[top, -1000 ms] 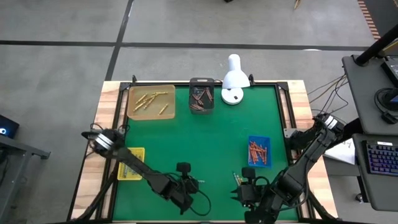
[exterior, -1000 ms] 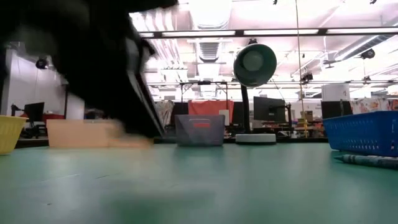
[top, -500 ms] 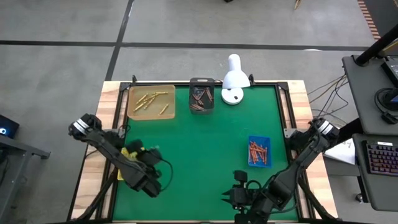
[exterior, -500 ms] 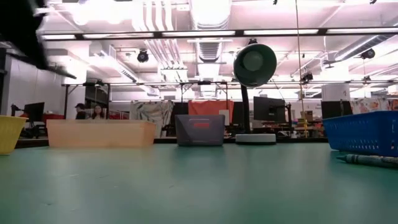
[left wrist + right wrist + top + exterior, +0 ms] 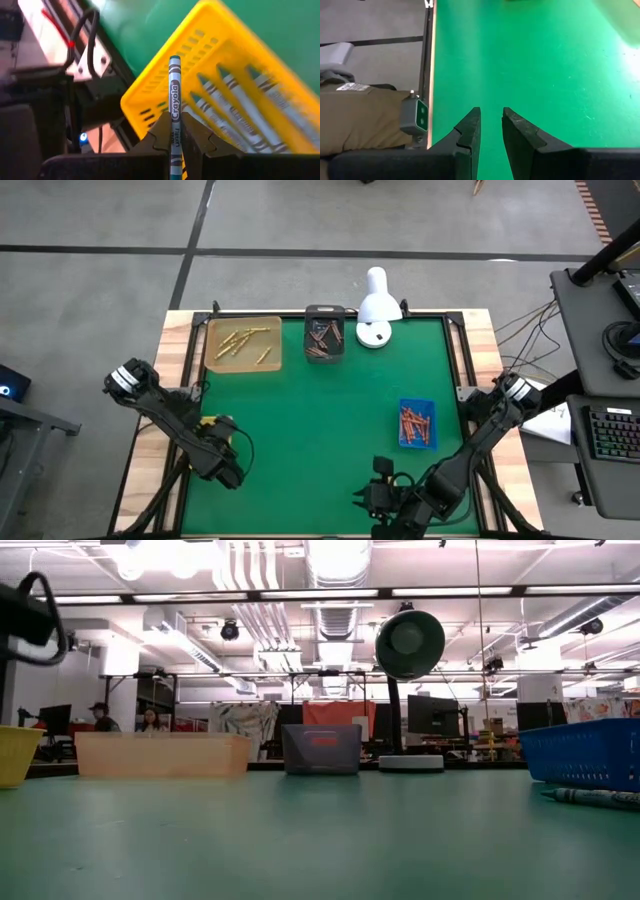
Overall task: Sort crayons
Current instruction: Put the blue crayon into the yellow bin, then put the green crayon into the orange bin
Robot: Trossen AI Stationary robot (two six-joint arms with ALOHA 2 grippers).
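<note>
Standing upright between the closed fingers of the left gripper [image 5: 174, 145], a green crayon [image 5: 174, 107] hangs over the yellow tray [image 5: 165, 82], where more crayons of the same kind [image 5: 235, 112] lie side by side. In the high view that gripper [image 5: 222, 442] sits over the yellow tray [image 5: 211, 423] at the mat's left edge. Yellow sticks [image 5: 240, 343] lie scattered in the tan tray [image 5: 215, 363] at the far left corner, brown ones [image 5: 322, 338] fill the grey bin [image 5: 309, 313] beside it, and orange ones [image 5: 414, 425] rest in the blue tray [image 5: 424, 405] on the right side. One loose crayon [image 5: 596, 797] lies on the mat just in front of the blue tray [image 5: 585, 755] in the low view. The right gripper [image 5: 490, 127] is well up over bare mat at the near edge, its fingers a little apart and holding nothing; from above it shows at the bottom middle [image 5: 368, 498]. The green mat [image 5: 330, 430] covers a table with pale wooden borders [image 5: 480, 340], and a white lamp [image 5: 376, 308] stands at the far edge. Around the table the floor [image 5: 100, 290] is grey with dark lines, and a desk with a keyboard [image 5: 610, 432] stands to the right. Beyond the table the low view shows a wide hall with strip lights [image 5: 450, 592] and ducts, monitors [image 5: 432, 715], and two people [image 5: 125, 720] far off at the left.
</note>
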